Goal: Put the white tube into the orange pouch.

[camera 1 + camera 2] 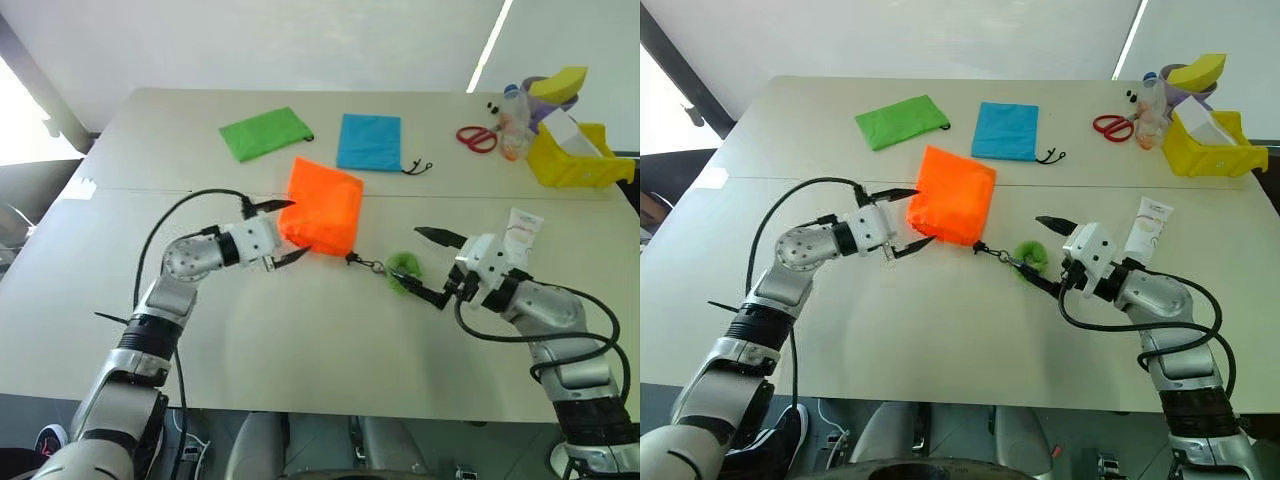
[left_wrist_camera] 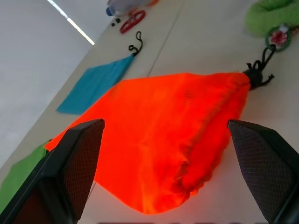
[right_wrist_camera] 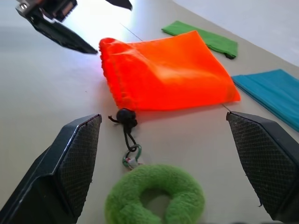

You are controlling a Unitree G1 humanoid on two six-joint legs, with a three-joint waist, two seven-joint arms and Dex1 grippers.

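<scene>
Flanking the orange pouch (image 1: 324,207) from its left, the left end effector (image 1: 282,232) has its fingers spread wide apart, one above and one below the pouch's left edge, gripping nothing. The pouch lies flat near the centre of the tabletop (image 1: 300,340). The left wrist view shows the gathered mouth where the dark cord (image 2: 258,72) exits. The green pouch (image 1: 265,132) and blue pouch (image 1: 370,141) lie farther back. The head views show the cord running right to the fuzzy green ring (image 1: 404,269); the right wrist view adds a small metal clip (image 3: 131,157) joining them. The right end effector (image 1: 438,268) is likewise spread open and empty, beside the ring. The white tube (image 1: 521,231) lies on the tabletop just behind the right end effector.
</scene>
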